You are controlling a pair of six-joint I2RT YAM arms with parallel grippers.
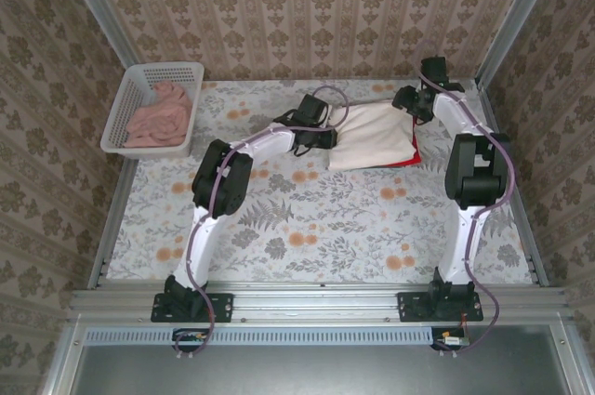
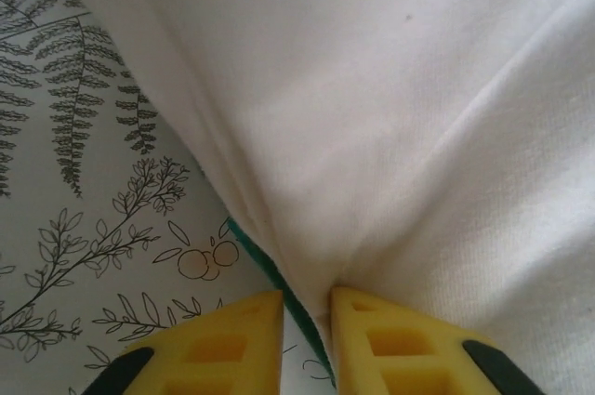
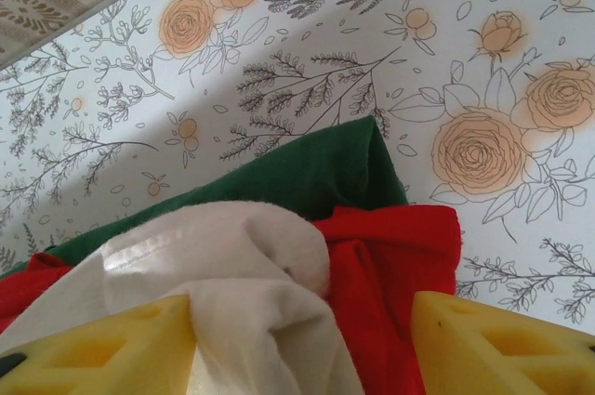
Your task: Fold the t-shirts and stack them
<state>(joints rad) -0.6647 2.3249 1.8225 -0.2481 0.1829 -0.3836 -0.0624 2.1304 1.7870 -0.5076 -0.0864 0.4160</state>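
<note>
From above, the cream-white shirt [image 1: 372,135] is lying folded at the far side of the counter [image 1: 307,228], with a red shirt [image 1: 406,161] peeking out under its near right corner. The left gripper [image 1: 321,138] is sitting at its left edge and the right gripper [image 1: 409,102] at its far right corner.

At the left wrist, the jaws are slightly open at the cream-white edge, and the green shirt [image 2: 256,251] is edging out just underneath.

At the right wrist, the jaws are standing released, wide on either side of bunched cream-white and red cloth.

The likely risk is that a pull from the left gripper alone drags the top layer askew. It could also catch the green cloth and unsettle the stack.
</note>
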